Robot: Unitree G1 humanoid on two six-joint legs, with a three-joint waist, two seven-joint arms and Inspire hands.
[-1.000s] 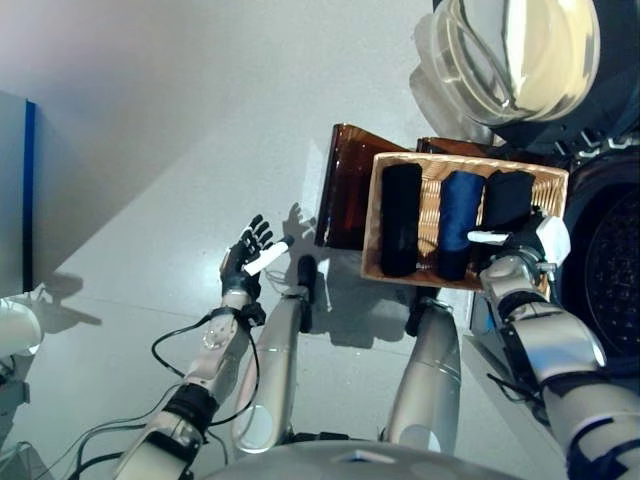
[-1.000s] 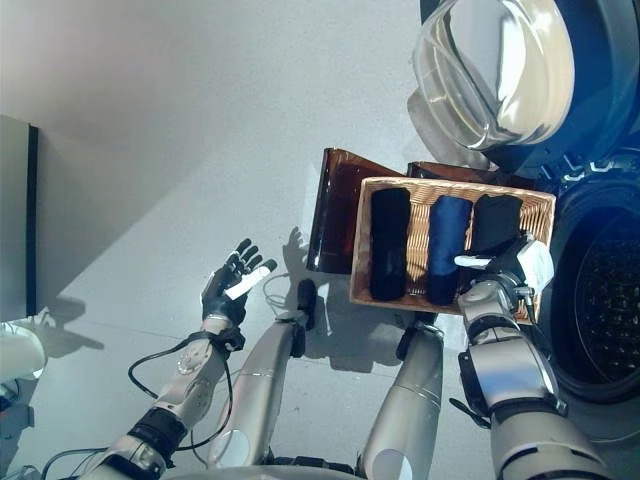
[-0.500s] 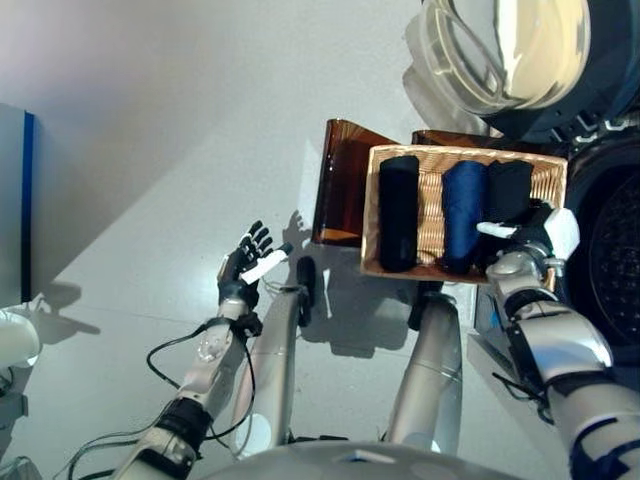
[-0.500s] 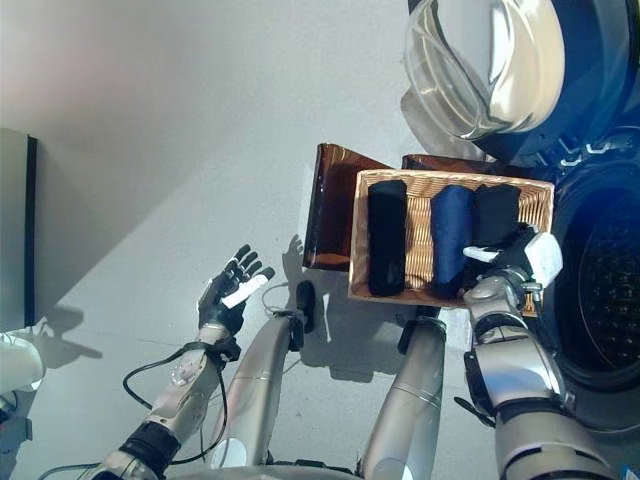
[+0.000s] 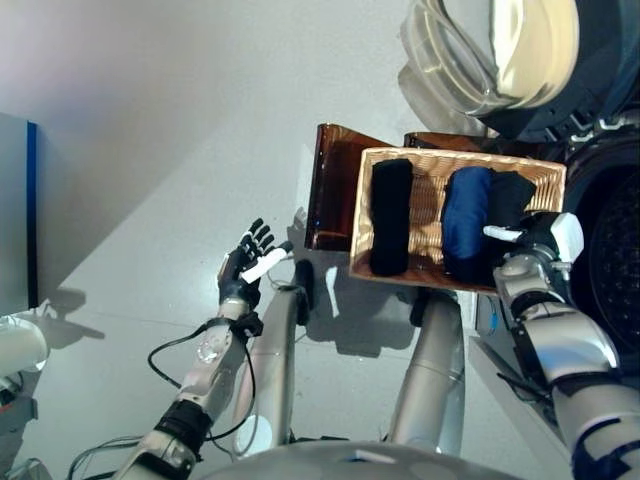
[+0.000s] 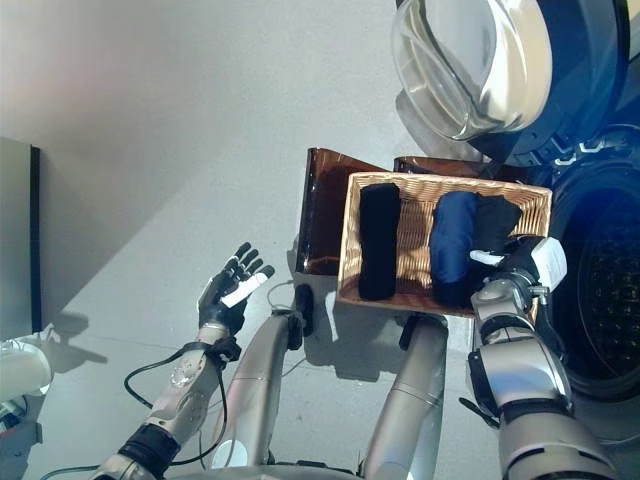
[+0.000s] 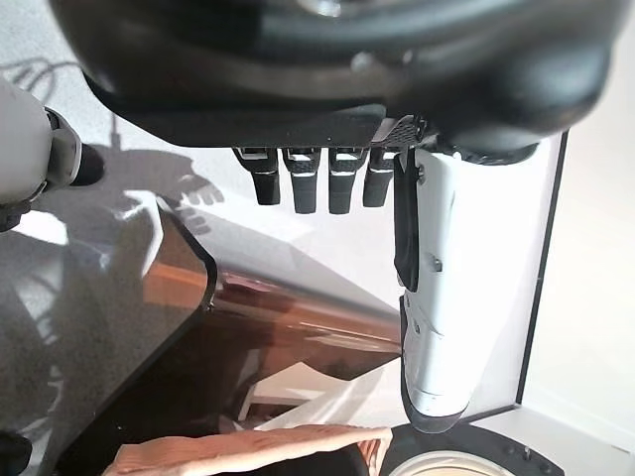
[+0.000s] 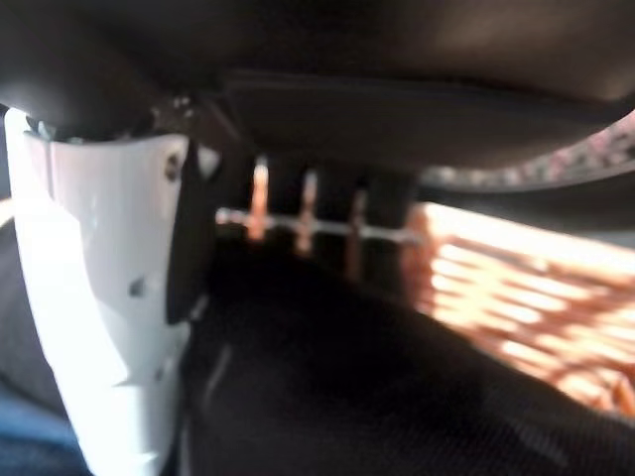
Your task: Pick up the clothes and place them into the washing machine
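A wicker basket (image 5: 455,157) holds three rolled garments: a black roll (image 5: 390,218) at its left, a blue roll (image 5: 462,222) in the middle and a black roll (image 5: 510,195) at its right. My right hand (image 5: 540,240) rests on the right black roll (image 8: 377,387). Its fingers reach straight over the roll towards the wicker wall (image 8: 516,297), and its white-covered thumb (image 8: 99,297) lies along the near side. My left hand (image 5: 243,262) hangs open over the floor, well to the left of the basket, holding nothing.
The washing machine's round glass door (image 5: 490,55) stands open above the basket, and its dark drum (image 5: 612,260) opens at the right. A brown translucent stand (image 5: 330,190) sits under the basket's left side. A grey panel with a blue edge (image 5: 12,210) stands at far left.
The view has shifted slightly. The blue roll now leans against the right black roll, leaving a wider gap beside the left one. My right hand stays on the black roll.
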